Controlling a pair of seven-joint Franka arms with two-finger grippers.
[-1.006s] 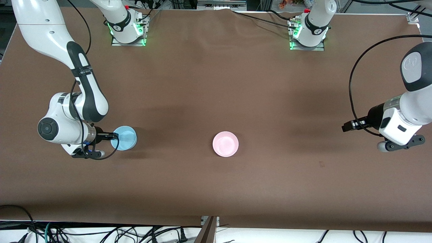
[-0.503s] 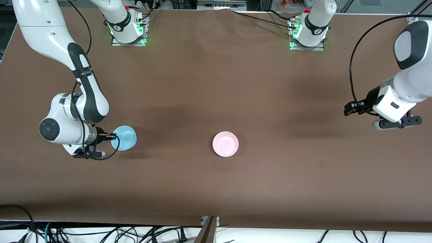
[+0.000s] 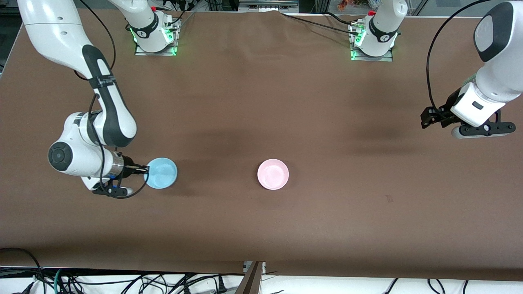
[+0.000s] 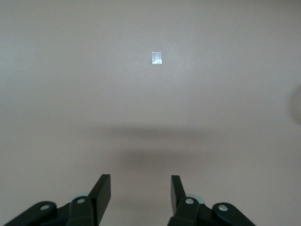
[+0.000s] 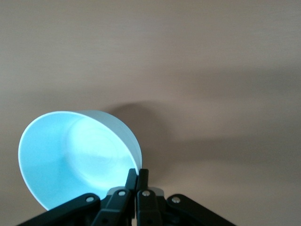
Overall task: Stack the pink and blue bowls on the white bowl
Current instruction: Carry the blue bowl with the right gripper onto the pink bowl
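You have no readable text, label, brand, number or sign anywhere in these views. The black band on the right arm's forearm [image 3: 101,83] carries small white lettering, but it is too small to make out. The pale tape patch [image 4: 156,58] on the table is blank.

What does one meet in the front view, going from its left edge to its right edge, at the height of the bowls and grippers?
Right gripper, shut on the rim of the small round light blue bowl → small round pale pink bowl standing alone on the brown table → left gripper, open, over the table's left-arm end.
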